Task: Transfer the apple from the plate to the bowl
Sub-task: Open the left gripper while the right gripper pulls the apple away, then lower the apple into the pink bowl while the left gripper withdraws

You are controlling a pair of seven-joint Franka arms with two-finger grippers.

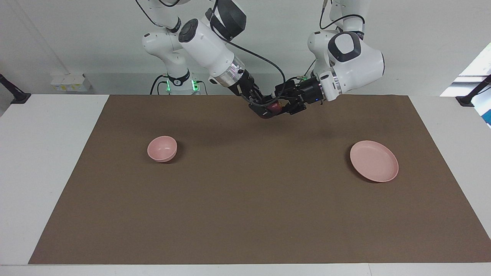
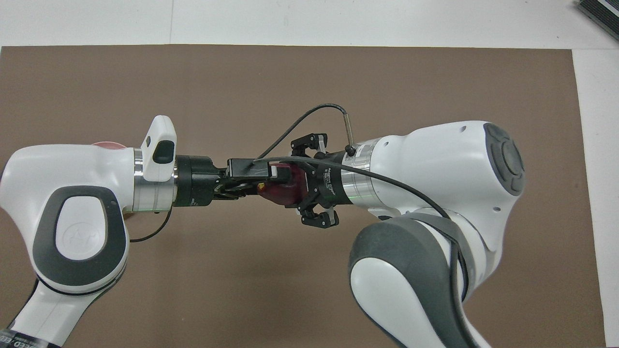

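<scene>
The dark red apple (image 1: 274,107) hangs in the air between my two grippers, over the mat's edge nearest the robots, midway along the table. My right gripper is shut on the apple (image 2: 286,189). My left gripper is open, its fingers (image 2: 309,143) spread wide. The pink plate (image 1: 374,161) lies empty toward the left arm's end; only a sliver of its rim (image 2: 109,144) shows in the overhead view. The small pink bowl (image 1: 162,148) stands empty toward the right arm's end, hidden under the right arm in the overhead view.
A brown mat (image 1: 245,214) covers most of the white table (image 1: 46,153). Both arms lean in over the mat's edge nearest the robots. A black clamp (image 1: 15,94) stands at one table end and another (image 1: 473,92) at the other.
</scene>
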